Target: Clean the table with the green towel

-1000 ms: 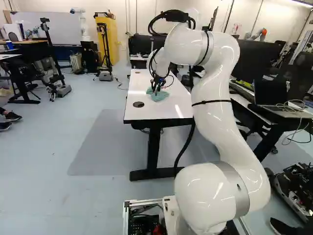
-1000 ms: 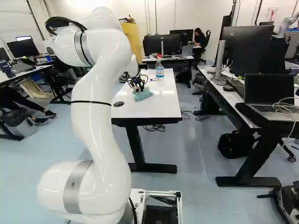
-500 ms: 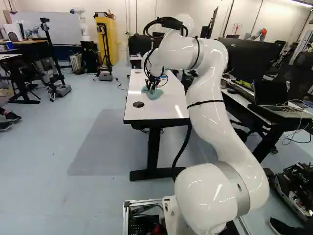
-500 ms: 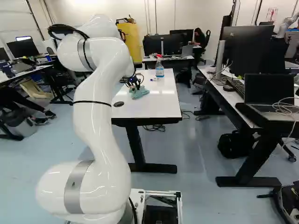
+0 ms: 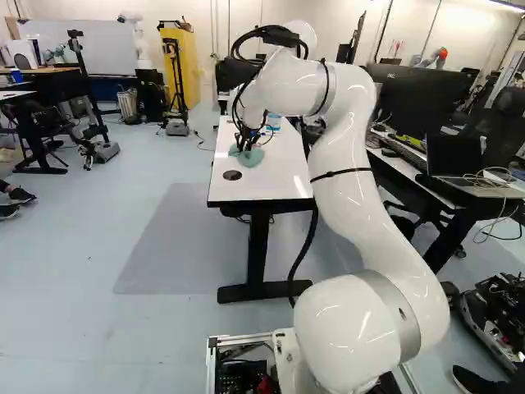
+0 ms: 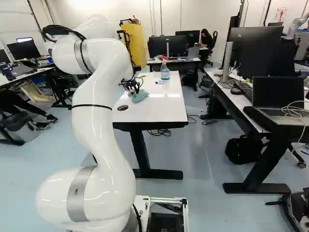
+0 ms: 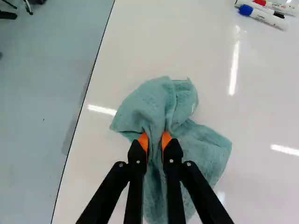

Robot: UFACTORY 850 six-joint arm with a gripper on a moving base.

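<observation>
Hand [image 5: 244,149] and green towel [image 7: 203,144] shifted toward table [image 5: 267,187] left edge; hand pinching towel.

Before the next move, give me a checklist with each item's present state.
1. Tool gripping the towel: ok, a fold is pinched between its fingers.
2. Towel down on the white table: ok.
3. Towel inside the nearby side edge: ok, bare tabletop between.
4. Markers clear of the towel: ok, lying apart.
5. Bottle upright: ok.
6. Surface under the towel clean: cannot tell, covered.
</observation>
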